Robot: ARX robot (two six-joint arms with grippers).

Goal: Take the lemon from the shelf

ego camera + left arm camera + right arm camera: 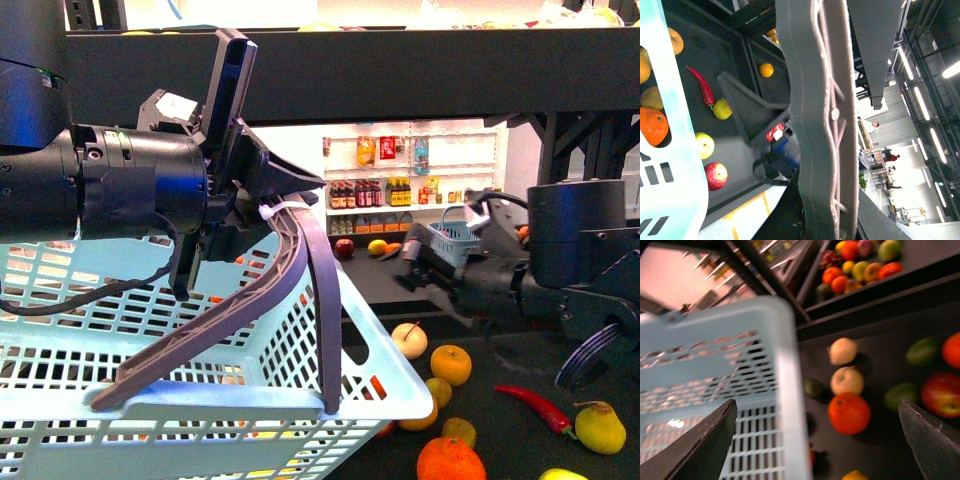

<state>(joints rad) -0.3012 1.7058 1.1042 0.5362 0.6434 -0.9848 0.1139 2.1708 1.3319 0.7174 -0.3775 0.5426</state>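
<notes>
Two grippers: the handle (318, 300) of the basket (200, 395) is being clamped by the left gripper (258, 212); the right gripper (412, 266), fingers (700, 445) wide apart, is being held above the shelf (400, 70) tray. The lemon (377, 246) is being left untouched far back, nr a red apple (344, 248).

A pale blue slatted basket (60, 300) filled the near left, its grey handle (300, 260) raised in an arch. Near its right corner lay an orange (450, 462) and a pale round fruit (409, 340). Further right, a red chilli (535, 405) lay just beside a yellow pear (600, 427). White store shelving (400, 190) with bottles stood far behind.
</notes>
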